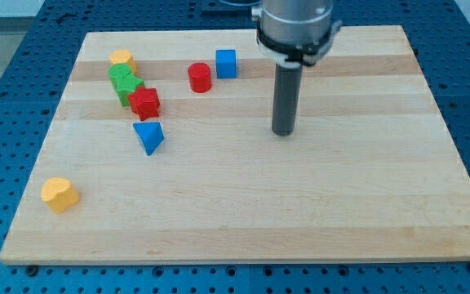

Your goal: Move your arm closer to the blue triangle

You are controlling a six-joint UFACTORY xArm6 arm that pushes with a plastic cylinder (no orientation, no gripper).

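Wooden board [300,204]; rod upright, my tip [282,132] well right of blue triangle [148,136]; no jaws, nothing held.

Desk [317,220]: wide bare wood lies between my tip [282,133] and the blue triangle [148,136], which sits at 9 o'clock from the tip, well apart. No block stands on that straight line.

Obstacles, all in the desk's left half:
- red star-like block [145,103], just beside the triangle at its 12 o'clock
- two green blocks [125,84] touching the red one, at 11 o'clock
- orange block [121,59] above those
- red cylinder [200,77] and blue cube [226,63], at 10–11 o'clock from the tip
- yellow heart-like block [59,194], at 7 o'clock from the triangle, well apart
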